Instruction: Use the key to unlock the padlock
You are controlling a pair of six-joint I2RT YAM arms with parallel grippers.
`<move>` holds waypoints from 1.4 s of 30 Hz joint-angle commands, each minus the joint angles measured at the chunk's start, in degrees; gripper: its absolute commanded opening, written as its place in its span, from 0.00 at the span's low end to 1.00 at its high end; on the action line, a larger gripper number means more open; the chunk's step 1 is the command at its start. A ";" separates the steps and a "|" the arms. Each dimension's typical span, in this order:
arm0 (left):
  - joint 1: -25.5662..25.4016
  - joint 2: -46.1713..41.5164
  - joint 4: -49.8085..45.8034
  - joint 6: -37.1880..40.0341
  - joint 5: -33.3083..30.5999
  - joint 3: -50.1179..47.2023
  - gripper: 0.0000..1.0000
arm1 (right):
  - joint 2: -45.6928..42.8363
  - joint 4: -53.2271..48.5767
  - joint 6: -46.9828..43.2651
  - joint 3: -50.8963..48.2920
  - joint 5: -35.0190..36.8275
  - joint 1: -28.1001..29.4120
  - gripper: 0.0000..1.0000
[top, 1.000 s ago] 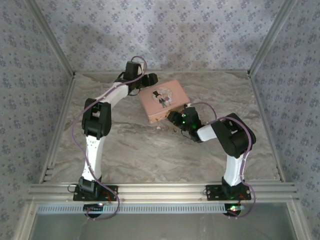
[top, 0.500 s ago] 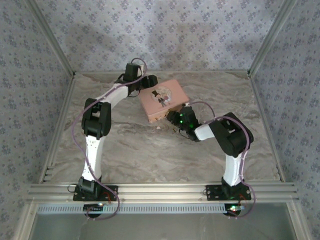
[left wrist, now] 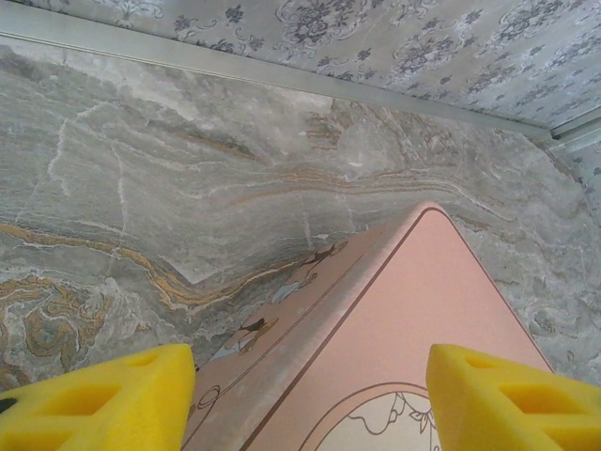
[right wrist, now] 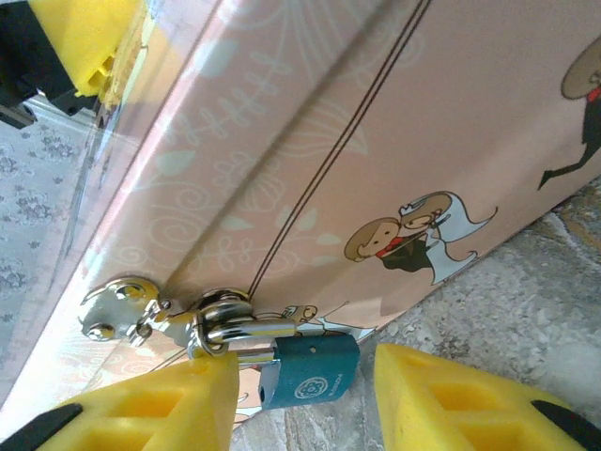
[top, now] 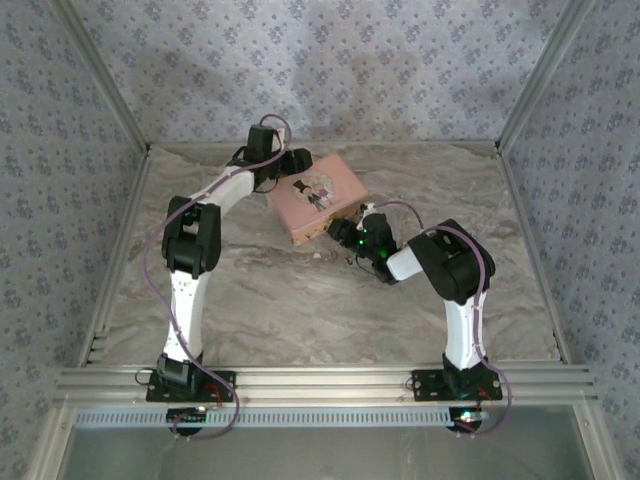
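A pink tin [top: 316, 202] with cartoon figures on its lid was seen lying askew on the far middle of the marble table [top: 300, 300], with one arm at each end of it. The left gripper [left wrist: 305, 404] was placed at the tin's far-left corner, its yellow pads [left wrist: 103, 395] held well apart with the corner between them. One pad lay just beside the tin's side wall and the other was seen over the lid. Whether either pad pressed on the tin could not be told. The right gripper [right wrist: 305, 381] was brought close to the tin's near side wall, its fingers [right wrist: 460, 399] likewise spread and clamped on nothing. The padlock [right wrist: 310, 369], a small dark-blue block, was found hanging by its shackle from a silver clasp [right wrist: 141, 315] high on that wall, by the lid's edge. It sat between the right fingers, close beside one of them and with a narrow gap left to the other.
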 commanded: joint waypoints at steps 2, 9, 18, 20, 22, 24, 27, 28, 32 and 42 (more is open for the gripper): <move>-0.48 1.34 -2.26 -0.25 2.25 0.29 0.66 | 1.73 -10.56 -3.69 -0.51 0.13 1.36 0.46; -0.31 1.01 -2.34 -0.17 2.07 -0.13 0.66 | 0.56 -20.52 -11.64 1.41 6.55 4.47 0.50; 0.13 0.31 -2.19 0.02 1.90 -0.82 0.66 | 0.70 -24.81 -16.98 3.47 8.76 5.77 0.46; 0.18 0.32 -2.00 -0.16 1.86 -0.87 0.66 | 0.99 -26.77 -18.32 4.87 9.58 6.05 0.45; 0.18 0.33 -1.82 -0.30 1.98 -0.85 0.66 | 1.33 -29.06 -18.75 6.39 10.38 6.26 0.40; 0.14 0.40 -1.61 -0.55 1.99 -0.85 0.66 | 1.44 -31.28 -19.45 7.76 11.34 6.48 0.33; 0.17 0.44 -1.40 -0.67 2.16 -0.92 0.66 | 1.61 -32.59 -20.02 8.59 11.95 6.76 0.24; 0.15 0.43 -1.31 -0.69 2.07 -0.97 0.66 | 1.66 -32.62 -20.27 8.61 11.86 6.78 0.22; 0.23 0.35 -1.37 -0.61 2.05 -1.13 0.66 | 1.06 -33.73 -22.44 8.57 12.86 7.31 0.16; 0.73 -0.39 -0.96 -0.25 1.64 -2.69 0.66 | -3.07 -41.46 -31.86 9.77 21.34 8.68 0.01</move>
